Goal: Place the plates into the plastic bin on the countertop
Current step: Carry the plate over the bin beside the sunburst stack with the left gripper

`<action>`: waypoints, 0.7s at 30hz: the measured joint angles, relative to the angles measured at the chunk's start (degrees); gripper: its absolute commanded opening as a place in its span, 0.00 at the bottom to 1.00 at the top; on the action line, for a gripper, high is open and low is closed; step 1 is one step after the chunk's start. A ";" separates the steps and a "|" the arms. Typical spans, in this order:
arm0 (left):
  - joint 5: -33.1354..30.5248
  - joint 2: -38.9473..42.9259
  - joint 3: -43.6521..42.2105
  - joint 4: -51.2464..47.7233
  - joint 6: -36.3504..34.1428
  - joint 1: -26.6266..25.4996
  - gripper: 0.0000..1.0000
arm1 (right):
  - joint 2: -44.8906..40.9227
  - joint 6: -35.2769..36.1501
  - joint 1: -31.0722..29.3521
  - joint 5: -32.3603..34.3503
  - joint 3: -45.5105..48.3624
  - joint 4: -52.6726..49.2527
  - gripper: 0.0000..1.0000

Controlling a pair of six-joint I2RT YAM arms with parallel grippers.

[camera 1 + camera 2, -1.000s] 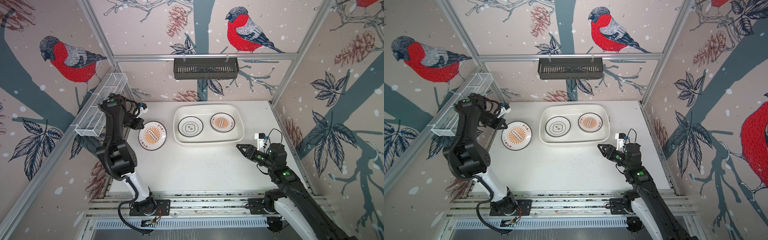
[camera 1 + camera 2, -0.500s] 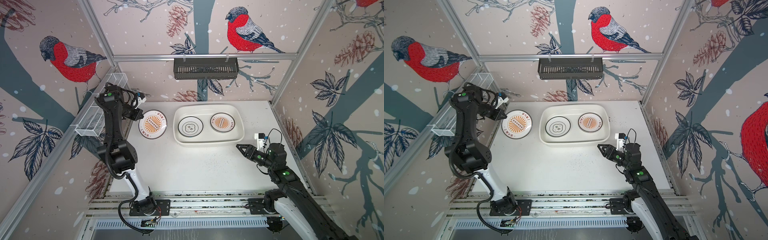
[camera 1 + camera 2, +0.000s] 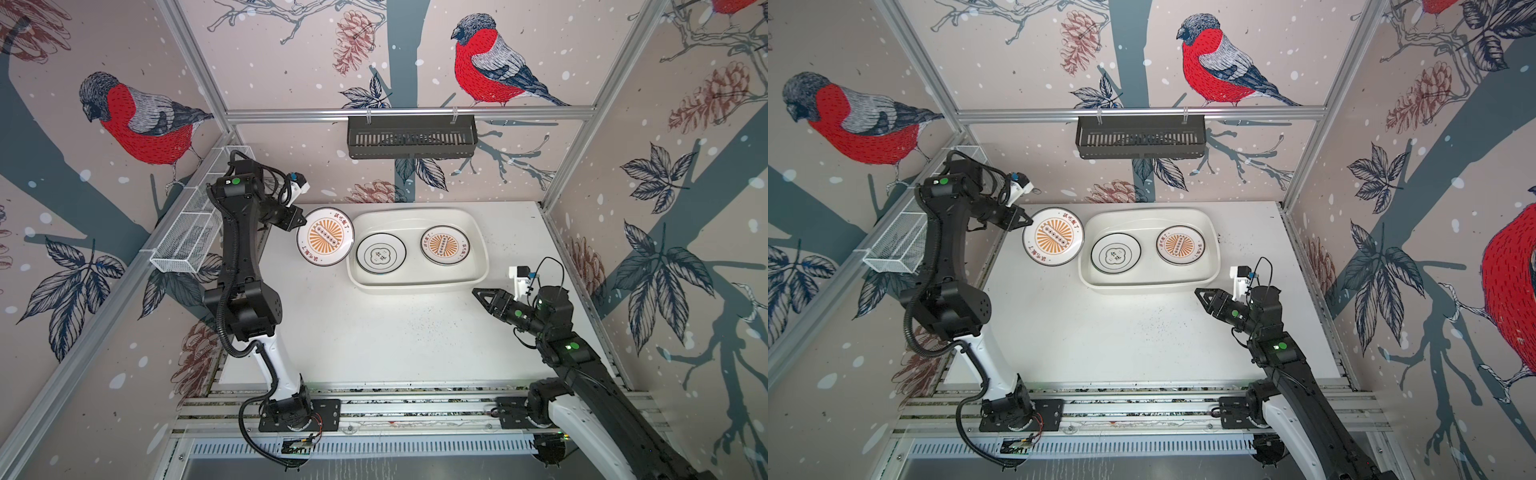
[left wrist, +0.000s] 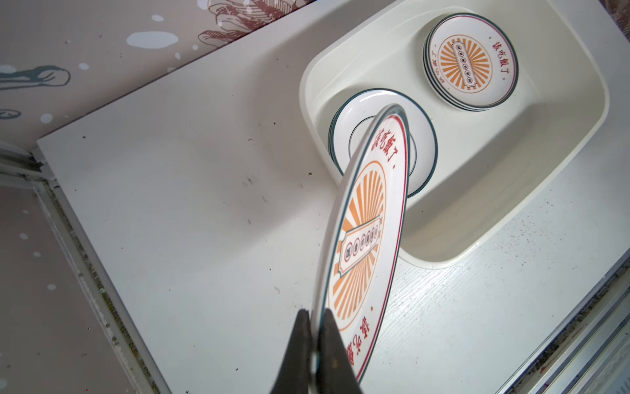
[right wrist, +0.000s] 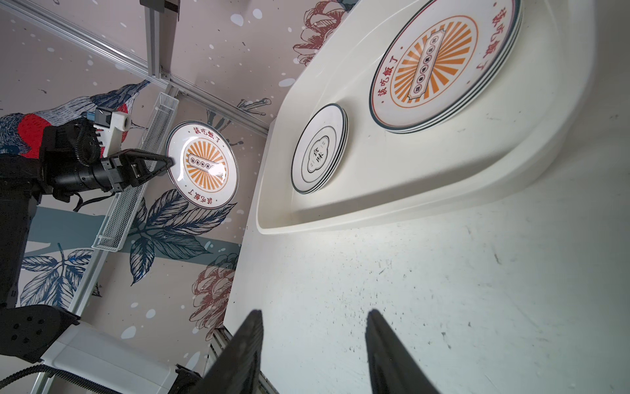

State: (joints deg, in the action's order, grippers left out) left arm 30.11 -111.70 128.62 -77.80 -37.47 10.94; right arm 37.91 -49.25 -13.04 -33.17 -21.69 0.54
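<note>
I have the left gripper [image 3: 300, 217] clamped on a sunburst plate [image 3: 325, 237], tilted beside the bin [image 3: 415, 287]; right gripper [image 3: 477, 292] empty, jaws apart.

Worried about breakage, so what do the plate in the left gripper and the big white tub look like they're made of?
Sunburst plate: glazed ceramic or melamine, the look leaves it open; glossy white face with glare, printed pattern, thin dark rim pinched by the left gripper. Plastic bin: probably moulded plastic, smooth glossy white, one piece with rounded corners and a rolled rim.
</note>
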 measured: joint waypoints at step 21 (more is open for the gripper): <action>4.85 -2.32 -5.73 15.28 12.35 -17.64 0.00 | 0.57 2.69 0.76 1.77 -7.30 -5.40 0.50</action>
State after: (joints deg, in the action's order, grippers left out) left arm 34.96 -114.02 122.89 -62.52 -25.12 -6.70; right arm 38.48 -46.57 -12.27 -31.40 -28.99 -4.86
